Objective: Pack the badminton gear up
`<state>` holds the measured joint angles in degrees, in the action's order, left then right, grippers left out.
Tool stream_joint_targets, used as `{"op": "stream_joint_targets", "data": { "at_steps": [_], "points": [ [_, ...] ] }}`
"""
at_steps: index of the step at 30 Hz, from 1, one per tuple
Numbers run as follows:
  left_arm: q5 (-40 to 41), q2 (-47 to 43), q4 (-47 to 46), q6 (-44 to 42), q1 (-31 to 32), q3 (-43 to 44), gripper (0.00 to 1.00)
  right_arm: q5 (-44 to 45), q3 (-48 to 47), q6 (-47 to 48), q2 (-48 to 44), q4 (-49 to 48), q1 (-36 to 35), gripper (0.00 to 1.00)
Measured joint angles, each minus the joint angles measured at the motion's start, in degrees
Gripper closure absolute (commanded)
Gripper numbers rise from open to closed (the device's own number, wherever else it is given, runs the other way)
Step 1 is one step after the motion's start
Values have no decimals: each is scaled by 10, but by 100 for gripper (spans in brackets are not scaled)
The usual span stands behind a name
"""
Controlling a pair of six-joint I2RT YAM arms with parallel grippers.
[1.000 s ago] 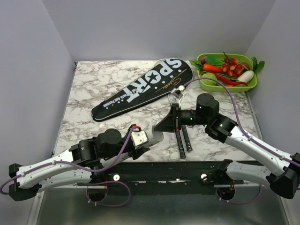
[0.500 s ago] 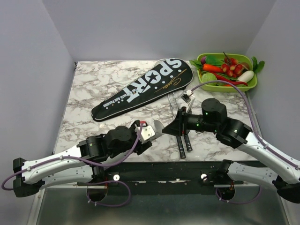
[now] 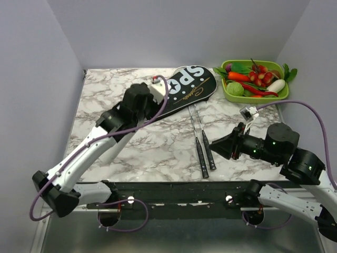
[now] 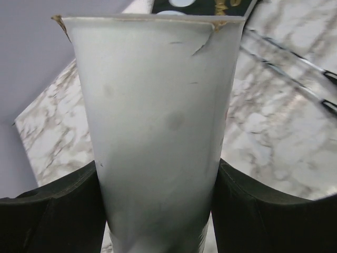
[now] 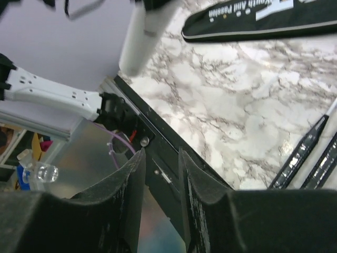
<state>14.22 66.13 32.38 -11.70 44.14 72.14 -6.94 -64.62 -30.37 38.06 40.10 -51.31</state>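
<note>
Rackets (image 3: 202,161) lie side by side on the marble table (image 3: 158,150), right gripper (image 3: 213,142) just beside the handles, slightly parted and empty, and further back the left gripper (image 3: 158,92) hangs over the SPORT cover (image 3: 192,84), jaws round a white cup.

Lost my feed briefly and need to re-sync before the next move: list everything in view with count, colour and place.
racket cover: one, black with white lettering, far middle of the table
rackets: two, black handles and silvery shafts, side by side at centre, shafts pointing toward the cover
tray: one, green, far right corner
toy vegetables: several, mixed colours, in the tray
table: one, white-grey marble
left claw: one, over the cover; holding a white cup
right claw: one, black, near right, slightly open, empty
</note>
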Motion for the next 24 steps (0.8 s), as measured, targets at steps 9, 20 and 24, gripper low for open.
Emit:
{"op": "stream_joint_targets", "data": {
  "at_steps": [9,20,24],
  "points": [
    [-31,190,20,-32,-267,125,100,-56,103,-28,-2,-14,0,61],
    [-22,386,-28,0,-435,153,100,-114,138,-45,37,-46,0,61],
    [-19,461,-32,11,-456,202,87,-115,154,-52,39,-52,0,58]
  ]
}}
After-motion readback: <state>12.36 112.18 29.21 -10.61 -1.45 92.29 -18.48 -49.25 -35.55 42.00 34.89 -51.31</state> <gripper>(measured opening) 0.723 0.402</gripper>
